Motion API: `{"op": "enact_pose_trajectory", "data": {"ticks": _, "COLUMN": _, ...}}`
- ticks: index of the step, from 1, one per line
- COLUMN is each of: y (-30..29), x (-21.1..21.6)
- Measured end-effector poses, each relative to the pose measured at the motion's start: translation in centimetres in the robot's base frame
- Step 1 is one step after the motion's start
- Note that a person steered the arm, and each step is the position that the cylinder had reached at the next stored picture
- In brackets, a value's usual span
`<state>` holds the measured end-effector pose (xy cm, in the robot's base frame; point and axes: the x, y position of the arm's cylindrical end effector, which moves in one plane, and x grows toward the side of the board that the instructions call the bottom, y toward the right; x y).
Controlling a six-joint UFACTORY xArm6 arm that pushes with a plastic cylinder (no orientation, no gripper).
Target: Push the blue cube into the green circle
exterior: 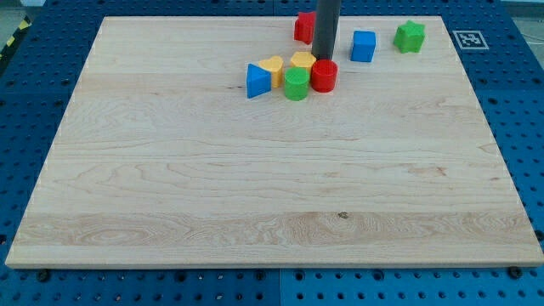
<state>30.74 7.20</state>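
Note:
The blue cube [364, 46] sits near the view's top, right of centre. The green circle, a short green cylinder [296, 84], stands to its lower left in a tight cluster of blocks. My tip [324, 58] comes down from the view's top and ends just above the red cylinder [324, 76], between the cluster and a red block [304, 27]. The tip is left of the blue cube, with a gap between them.
A yellow block [303, 60] and a yellow heart-like block [272, 67] sit in the cluster, with a blue triangle [257, 81] at its left. A green star-shaped block [410, 36] lies at the top right. The wooden board [255, 187] rests on a blue pegboard table.

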Motion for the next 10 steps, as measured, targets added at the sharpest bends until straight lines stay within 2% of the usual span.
{"op": "enact_pose_trajectory", "data": {"ticks": 1, "y": -1.3, "x": -3.6}}
{"op": "enact_pose_trajectory", "data": {"ticks": 2, "y": -6.4, "x": -5.5}}
{"op": "enact_pose_trajectory", "data": {"ticks": 3, "y": -9.2, "x": -9.2}}
{"op": "enact_pose_trajectory", "data": {"ticks": 4, "y": -8.8, "x": -11.3}}
{"op": "enact_pose_trajectory", "data": {"ticks": 5, "y": -4.4, "x": -11.3}}
{"op": "enact_pose_trajectory", "data": {"ticks": 6, "y": 2.7, "x": -8.7}}
{"op": "enact_pose_trajectory", "data": {"ticks": 8, "y": 13.3, "x": 0.9}}
{"op": "enact_pose_trajectory", "data": {"ticks": 9, "y": 14.7, "x": 1.5}}
{"op": "enact_pose_trajectory", "data": {"ticks": 10, "y": 13.6, "x": -1.2}}
